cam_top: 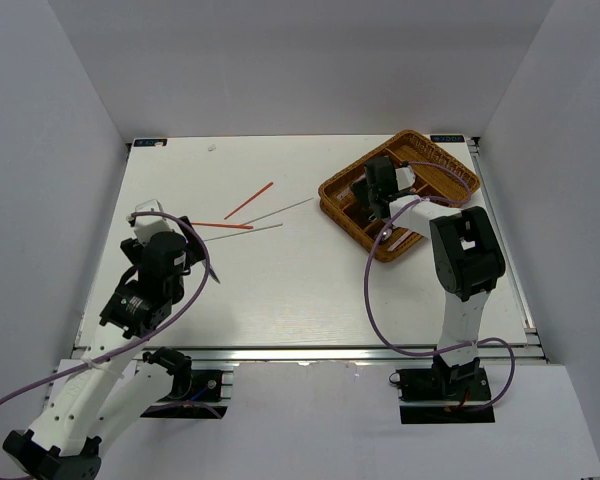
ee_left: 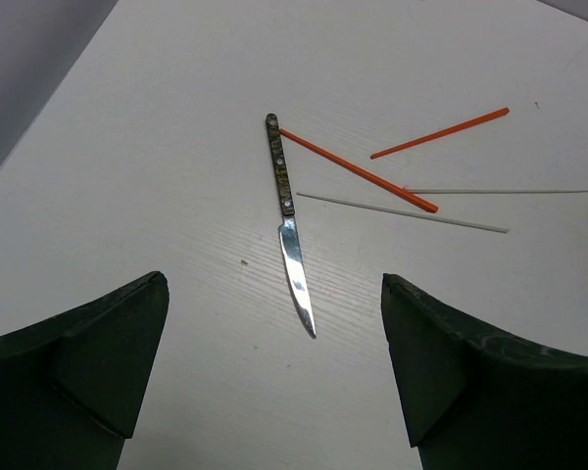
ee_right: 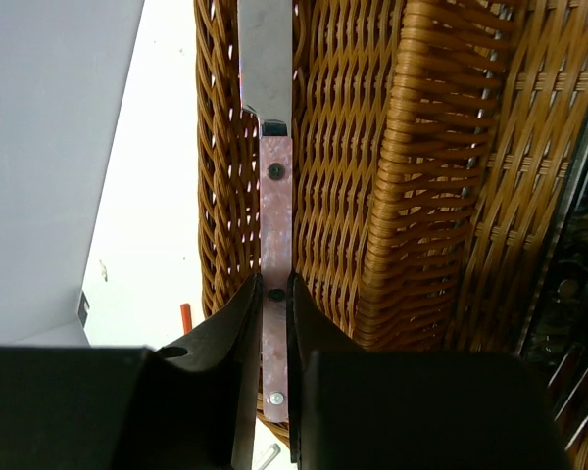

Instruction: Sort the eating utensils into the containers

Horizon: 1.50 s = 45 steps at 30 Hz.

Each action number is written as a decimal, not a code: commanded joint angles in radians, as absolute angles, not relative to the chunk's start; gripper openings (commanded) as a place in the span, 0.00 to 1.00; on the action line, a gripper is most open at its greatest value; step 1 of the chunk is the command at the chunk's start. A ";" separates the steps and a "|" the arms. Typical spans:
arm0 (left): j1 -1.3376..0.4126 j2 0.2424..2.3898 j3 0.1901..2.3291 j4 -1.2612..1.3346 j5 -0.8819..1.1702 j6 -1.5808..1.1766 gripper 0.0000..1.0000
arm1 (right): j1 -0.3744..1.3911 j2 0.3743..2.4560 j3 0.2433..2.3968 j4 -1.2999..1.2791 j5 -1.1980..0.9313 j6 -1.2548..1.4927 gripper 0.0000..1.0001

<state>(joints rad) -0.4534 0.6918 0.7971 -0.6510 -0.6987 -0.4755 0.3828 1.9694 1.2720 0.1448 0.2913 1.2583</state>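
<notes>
Pink-handled knife [ee_right: 275, 196] in right end effector [ee_right: 272, 286] over wicker tray [ee_right: 421, 196]; left end effector [ee_left: 274, 284] wide above white table [ee_left: 157, 147].

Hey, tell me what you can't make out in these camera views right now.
Top view: the right arm covers much of the wicker tray, hiding what its compartments hold.
Right wrist view: the right gripper is shut on a pink-handled knife; the top edge cuts off its blade tip.
Right wrist view: dark shapes at the right edge are blurred and cropped, so they cannot be identified.
</notes>
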 commanded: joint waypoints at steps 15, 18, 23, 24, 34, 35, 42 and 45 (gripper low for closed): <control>-0.448 0.692 0.798 -0.643 -0.701 -0.476 0.98 | 0.399 1.867 1.278 0.143 0.354 1.256 0.58; -0.448 0.701 0.799 -0.641 -0.707 -0.483 0.98 | 0.414 1.821 1.272 0.153 0.363 1.192 0.66; -0.448 0.836 0.847 -0.709 -0.778 -0.587 0.98 | 0.446 1.674 1.304 0.062 0.383 0.938 0.89; -0.446 0.862 0.853 -0.712 -0.770 -0.607 0.98 | 0.465 1.651 1.296 0.063 0.397 0.881 0.89; -0.144 1.386 1.070 -0.673 -0.449 -0.693 0.96 | 0.597 1.404 1.304 -0.266 0.528 0.315 0.89; -0.127 1.434 1.095 -0.661 -0.401 -0.683 0.95 | 0.597 1.367 1.258 -0.237 0.481 0.302 0.89; -0.074 1.773 1.232 -0.600 -0.302 -0.634 0.77 | 0.589 1.216 1.075 -0.202 0.096 0.317 0.89; -0.063 1.807 1.253 -0.597 -0.334 -0.632 0.74 | 0.589 1.232 1.051 -0.212 0.045 0.304 0.89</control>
